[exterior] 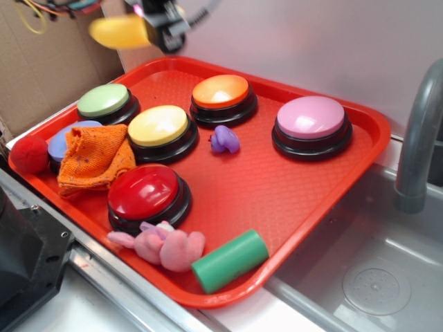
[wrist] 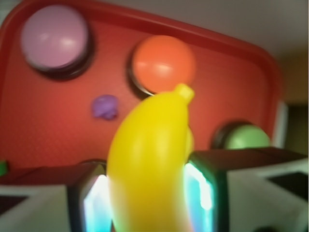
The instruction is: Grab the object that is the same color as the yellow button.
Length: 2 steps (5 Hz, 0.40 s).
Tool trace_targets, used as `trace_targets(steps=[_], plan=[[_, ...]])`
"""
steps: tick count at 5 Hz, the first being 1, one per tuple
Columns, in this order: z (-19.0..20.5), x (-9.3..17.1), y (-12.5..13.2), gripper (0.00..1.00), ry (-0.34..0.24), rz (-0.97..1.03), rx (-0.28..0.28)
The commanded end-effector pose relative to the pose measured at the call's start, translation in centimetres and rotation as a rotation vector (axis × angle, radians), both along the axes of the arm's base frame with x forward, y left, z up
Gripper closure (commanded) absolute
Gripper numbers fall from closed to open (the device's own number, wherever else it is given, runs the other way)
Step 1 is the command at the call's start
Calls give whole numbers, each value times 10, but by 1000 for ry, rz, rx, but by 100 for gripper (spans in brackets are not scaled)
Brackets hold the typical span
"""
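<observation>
We think the grab step is pretty much done: our gripper (wrist: 147,193) is squeezed tight on the toy banana (wrist: 149,164), w/ one finger pad (wrist: 94,205) on each side of it. In the exterior view the banana (exterior: 119,32) is up in the air, well above the far left edge of the red tray (exterior: 297,228), and it looks blurry. It's the same color as the yellow button (exterior: 158,125), which sits on the tray between the green button (exterior: 104,100) and the orange button (exterior: 220,90). Next, we guess, we only need to keep a firm hold, bc the banana looks smooth and shiny and could slip out. The wrist view shows us the grip up close, pads touching both sides, and that's smth the exterior view can't show, since the gripper there is mostly cut off at the top. The exterior view shows us how high the banana is, plus the red button (exterior: 143,187), the green cylinder (exterior: 230,260) and the orange cloth (exterior: 93,158), none of which we see clearly from the wrist. Both views show the purple toy (exterior: 224,139).
</observation>
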<state>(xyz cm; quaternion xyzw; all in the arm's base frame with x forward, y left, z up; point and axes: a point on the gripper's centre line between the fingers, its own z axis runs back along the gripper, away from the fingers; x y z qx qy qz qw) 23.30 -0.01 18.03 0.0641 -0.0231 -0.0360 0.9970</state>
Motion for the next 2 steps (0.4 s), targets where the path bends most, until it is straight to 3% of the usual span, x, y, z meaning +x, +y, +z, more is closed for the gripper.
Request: trace_targets(steps=[1, 2], plan=[[42, -28, 21, 100, -113, 247, -12], [38, -28, 32, 100, -120, 289, -19]])
